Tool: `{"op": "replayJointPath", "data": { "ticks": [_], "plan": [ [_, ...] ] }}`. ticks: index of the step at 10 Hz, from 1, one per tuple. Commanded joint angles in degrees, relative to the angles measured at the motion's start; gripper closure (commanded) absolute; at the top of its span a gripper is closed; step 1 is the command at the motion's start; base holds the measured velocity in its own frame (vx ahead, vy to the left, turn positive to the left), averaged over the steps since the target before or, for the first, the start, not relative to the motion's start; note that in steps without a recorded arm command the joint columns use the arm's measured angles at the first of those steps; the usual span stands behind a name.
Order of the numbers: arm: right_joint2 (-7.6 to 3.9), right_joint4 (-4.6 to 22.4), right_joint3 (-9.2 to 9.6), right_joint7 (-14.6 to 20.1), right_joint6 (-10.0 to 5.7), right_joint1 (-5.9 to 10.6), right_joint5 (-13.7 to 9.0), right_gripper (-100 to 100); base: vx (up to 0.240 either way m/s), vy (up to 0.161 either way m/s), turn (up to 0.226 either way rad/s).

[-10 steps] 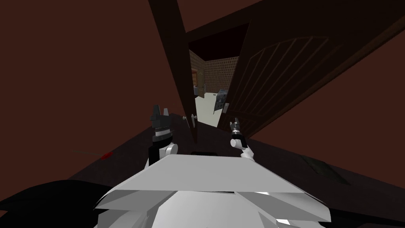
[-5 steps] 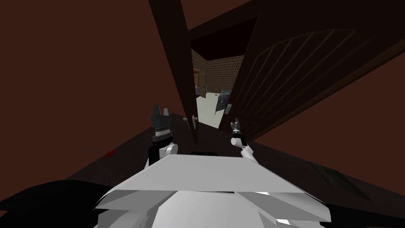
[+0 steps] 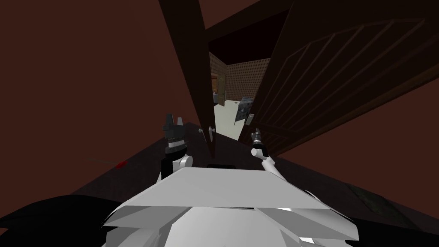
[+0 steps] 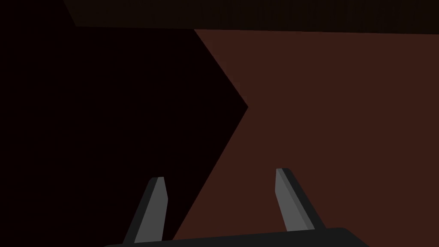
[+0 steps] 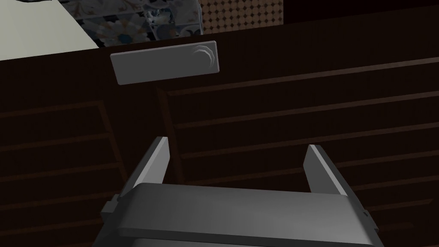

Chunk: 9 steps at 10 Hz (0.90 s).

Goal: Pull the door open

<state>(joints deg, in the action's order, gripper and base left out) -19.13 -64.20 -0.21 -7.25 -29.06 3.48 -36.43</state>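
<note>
- A dark brown panelled door [image 3: 326, 73] is seen standing ajar across the upper right of the head view, with a pale floor [image 3: 225, 120] shown through the gap at centre
- The right gripper [image 5: 238, 143] is held close before the door, near a grey plate [image 5: 165, 62], its fingers spread apart
- The left gripper [image 3: 173, 124] is raised left of centre, beside the dark door frame [image 3: 188, 73], its fingers likewise spread

The dark floor [image 3: 107, 180] carries a small red thing [image 3: 121, 163] at ten o'clock. At twelve o'clock, the pale floor [image 3: 225, 122] bears a patterned grey block [image 3: 243, 108].
</note>
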Motion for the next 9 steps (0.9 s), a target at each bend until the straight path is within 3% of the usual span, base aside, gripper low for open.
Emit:
{"op": "replayJointPath", "data": {
  "ticks": [1,2,6,7,9],
  "plan": [
    [-0.61,2.81,0.13,-0.53,-0.51,1.31,-1.06,-100,0.057,-0.003,0.041],
    [-0.61,2.81,0.13,-0.53,-0.51,1.31,-1.06,-100,0.042,-0.004,0.03],
    [-2.68,9.84,0.35,-2.35,-1.59,5.28,-4.58,-100,0.084,-0.006,0.074],
    [-2.68,10.42,0.35,-2.35,-1.59,5.28,-4.58,-100,0.077,-0.017,0.027],
    [-3.62,13.87,0.45,-3.18,-2.09,7.09,-6.18,-100,0.058,-0.008,0.053]
  ]
}}
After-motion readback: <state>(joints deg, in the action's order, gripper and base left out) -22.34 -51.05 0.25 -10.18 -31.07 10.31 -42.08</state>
